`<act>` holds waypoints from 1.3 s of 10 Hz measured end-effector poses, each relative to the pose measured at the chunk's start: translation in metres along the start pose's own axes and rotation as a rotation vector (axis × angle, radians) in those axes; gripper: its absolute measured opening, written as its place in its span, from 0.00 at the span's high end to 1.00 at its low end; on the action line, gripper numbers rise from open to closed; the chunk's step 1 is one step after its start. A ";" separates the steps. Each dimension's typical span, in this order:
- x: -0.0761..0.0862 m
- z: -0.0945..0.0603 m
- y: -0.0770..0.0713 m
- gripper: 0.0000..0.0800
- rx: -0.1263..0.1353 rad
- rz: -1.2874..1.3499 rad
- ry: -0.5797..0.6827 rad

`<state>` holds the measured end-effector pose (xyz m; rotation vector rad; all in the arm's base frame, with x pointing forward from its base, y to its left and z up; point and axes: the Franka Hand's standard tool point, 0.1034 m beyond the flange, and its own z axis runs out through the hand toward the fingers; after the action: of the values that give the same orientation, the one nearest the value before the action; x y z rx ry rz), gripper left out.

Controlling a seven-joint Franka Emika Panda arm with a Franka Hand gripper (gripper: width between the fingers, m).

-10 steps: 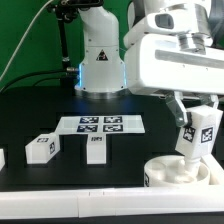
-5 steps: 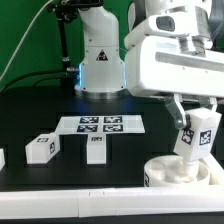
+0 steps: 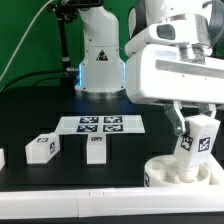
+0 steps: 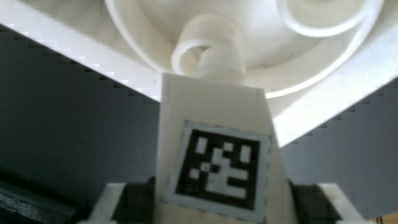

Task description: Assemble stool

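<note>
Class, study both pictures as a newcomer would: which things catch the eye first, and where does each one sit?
The big white gripper at the exterior view's right stands out, shut on a tagged white leg whose lower end meets the round seat below it. Loose legs lie on the black table towards the exterior view's left, just in front of the marker board.

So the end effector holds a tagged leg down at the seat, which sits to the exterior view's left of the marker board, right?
No: the seat sits to the exterior view's right of the marker board, as that view shows. The end effector does hold a tagged leg down at it.
</note>
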<state>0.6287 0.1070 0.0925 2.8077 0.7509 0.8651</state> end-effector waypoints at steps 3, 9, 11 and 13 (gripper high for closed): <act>-0.002 0.001 0.006 0.59 -0.006 0.005 -0.001; 0.000 0.002 0.006 0.59 -0.008 0.005 0.005; -0.002 0.003 0.009 0.59 -0.012 0.008 0.005; -0.008 0.008 0.007 0.59 -0.009 0.007 -0.005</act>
<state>0.6303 0.0976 0.0841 2.8052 0.7349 0.8595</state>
